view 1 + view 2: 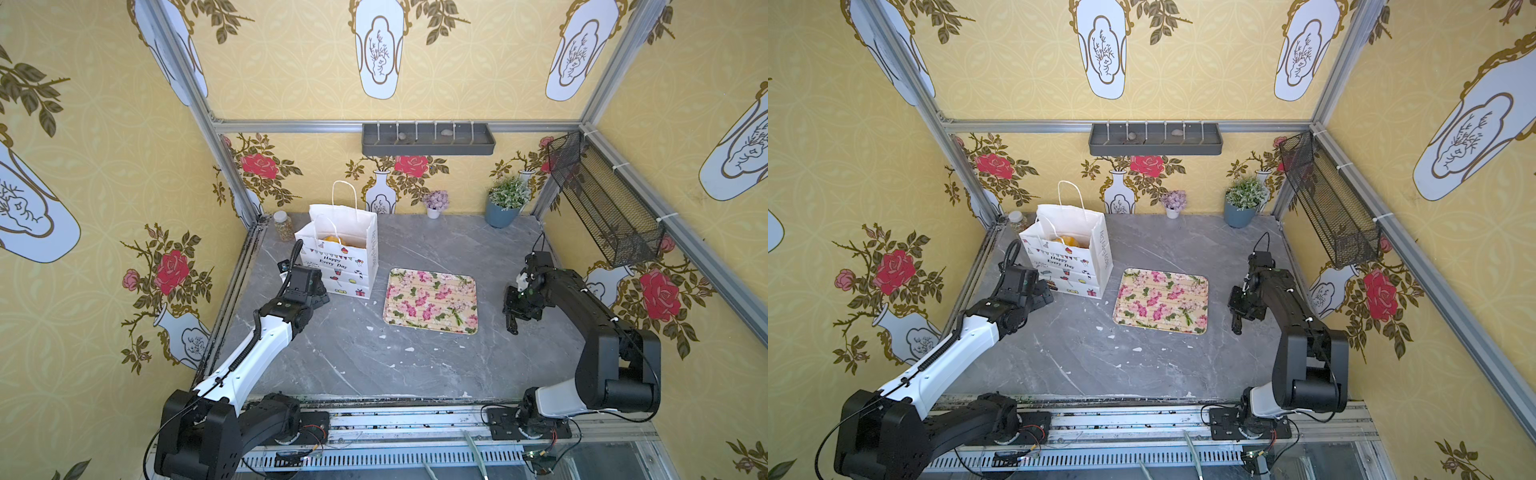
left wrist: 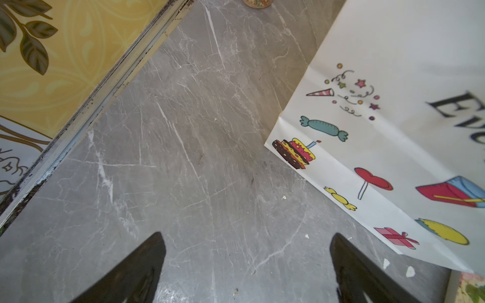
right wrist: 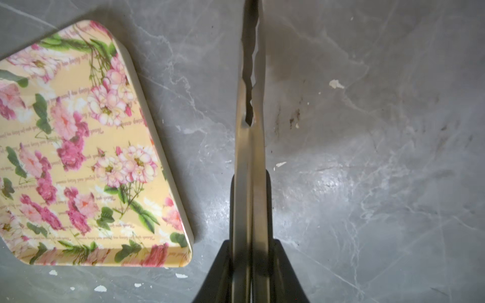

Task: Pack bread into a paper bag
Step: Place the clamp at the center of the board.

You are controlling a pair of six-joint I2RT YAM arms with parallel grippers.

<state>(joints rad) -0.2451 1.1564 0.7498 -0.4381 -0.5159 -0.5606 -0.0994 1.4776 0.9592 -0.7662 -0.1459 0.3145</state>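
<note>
Packing looks about finished. The bread [image 1: 332, 239] sits inside the bag [image 1: 338, 266], just beside the left gripper [image 2: 246, 234], whose fingers are spread and empty. The right gripper [image 3: 252, 249] clamps closed tongs [image 3: 250, 147], with the bare tray [image 3: 78, 157] beside them. The next move is probably to set the tongs down.

My cell is papered in yellow wallpaper [image 1: 291, 83] printed with red roses and white vases, held in an aluminium frame [image 1: 291, 124]. On the back wall hangs a grey plastic shelf [image 1: 428, 143]; on the side wall, a black wire-mesh basket [image 1: 602, 208]. My bench top is grey marble [image 1: 353, 357], veined white and scattered with pale flecks [image 1: 409, 349]. At the back stand a green plant in a blue pot [image 1: 505, 203], small purple flowers in a white pot [image 1: 435, 203], and a jar [image 1: 283, 226] in the corner. The light is soft and even.
</note>
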